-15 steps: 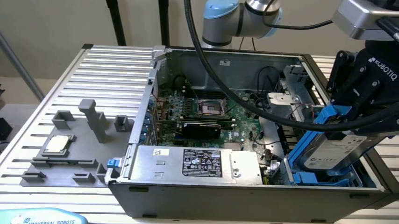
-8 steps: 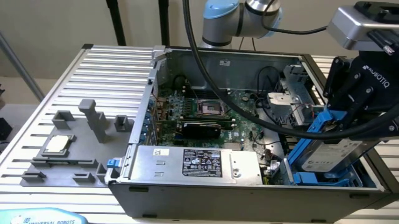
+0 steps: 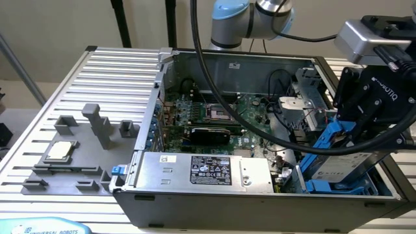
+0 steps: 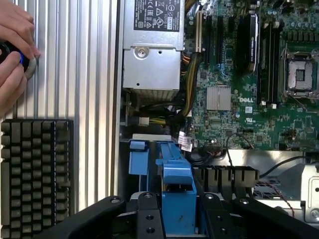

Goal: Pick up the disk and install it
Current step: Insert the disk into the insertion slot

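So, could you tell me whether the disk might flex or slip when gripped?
Probably stiff: the disk is a flat metal slab in a blue plastic frame, with no sag while tilted in the gripper. Being metal, likely heavy for its size. Its smooth plastic edges might slip slightly.

The disk (image 3: 338, 168) leans inside the computer case (image 3: 260, 209), at the exterior view's right of the power supply (image 3: 201, 169).

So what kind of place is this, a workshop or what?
Probably a robotics lab bench for computer assembly: a robot arm, its gripper holding the disk in an open computer case on a slatted metal table, with a keyboard beside it.
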You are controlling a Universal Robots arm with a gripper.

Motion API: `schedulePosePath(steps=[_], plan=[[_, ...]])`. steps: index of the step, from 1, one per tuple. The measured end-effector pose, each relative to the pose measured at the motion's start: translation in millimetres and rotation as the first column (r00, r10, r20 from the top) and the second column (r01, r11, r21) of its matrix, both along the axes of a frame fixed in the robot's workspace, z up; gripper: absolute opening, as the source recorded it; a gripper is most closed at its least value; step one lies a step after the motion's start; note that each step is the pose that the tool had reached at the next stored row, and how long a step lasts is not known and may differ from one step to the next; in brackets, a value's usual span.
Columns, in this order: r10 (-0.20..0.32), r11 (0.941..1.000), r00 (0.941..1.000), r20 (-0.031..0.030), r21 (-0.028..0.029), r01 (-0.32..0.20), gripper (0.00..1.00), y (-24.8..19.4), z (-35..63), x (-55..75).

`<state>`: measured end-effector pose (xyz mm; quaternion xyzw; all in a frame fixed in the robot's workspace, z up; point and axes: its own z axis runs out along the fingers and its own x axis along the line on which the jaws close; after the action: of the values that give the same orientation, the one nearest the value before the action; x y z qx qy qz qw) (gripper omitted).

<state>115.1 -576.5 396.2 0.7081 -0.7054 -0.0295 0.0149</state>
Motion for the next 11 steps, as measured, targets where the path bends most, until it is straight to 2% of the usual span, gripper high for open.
schedulePosePath(steps=[11], plan=[[0.001, 1.0000, 1.0000, -0.0008, 0.0009, -0.001, 0.33, -0.2, -10.2, -4.1]])
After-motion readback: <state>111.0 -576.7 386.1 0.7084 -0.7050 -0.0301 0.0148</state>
